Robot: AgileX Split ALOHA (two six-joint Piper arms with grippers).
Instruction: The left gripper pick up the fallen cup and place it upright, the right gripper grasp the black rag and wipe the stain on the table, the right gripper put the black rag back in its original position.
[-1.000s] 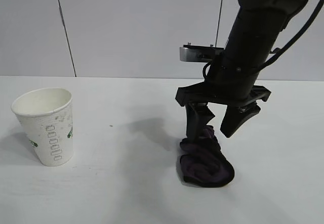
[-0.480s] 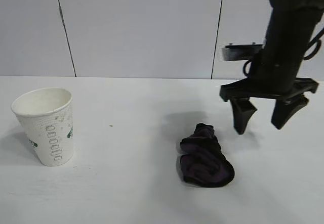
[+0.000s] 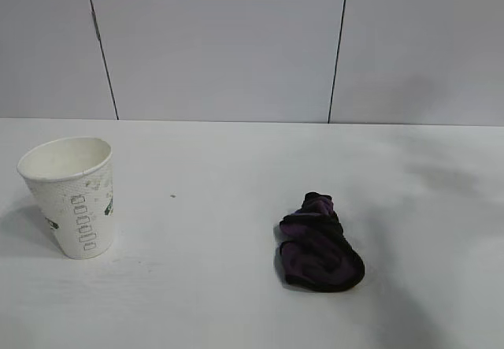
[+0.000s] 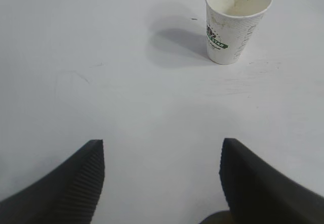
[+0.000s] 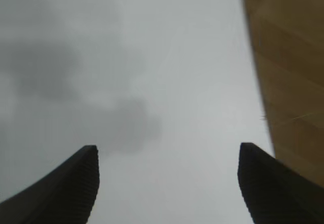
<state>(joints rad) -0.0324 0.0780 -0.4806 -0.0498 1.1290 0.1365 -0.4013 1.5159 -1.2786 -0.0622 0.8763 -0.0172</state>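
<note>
The white paper cup (image 3: 71,195) stands upright at the left of the white table (image 3: 236,168); it also shows in the left wrist view, cup (image 4: 236,21), far from my left gripper (image 4: 162,155). That gripper is open with only bare table between its fingers. The black rag (image 3: 319,243) lies crumpled right of the table's centre, with nothing touching it. My right gripper (image 5: 167,158) is open over bare table near the table's edge, empty. Neither arm appears in the exterior view. A tiny dark speck (image 3: 172,196) lies on the table between cup and rag; I see no other stain.
Grey wall panels (image 3: 220,42) stand behind the table. In the right wrist view a brown wooden floor (image 5: 288,72) runs beyond the table's edge. A soft shadow (image 3: 441,176) lies on the table at the right.
The right arm has lifted off the rag, swung right and left the exterior view. The rag stays where it was let go. The cup has not moved.
</note>
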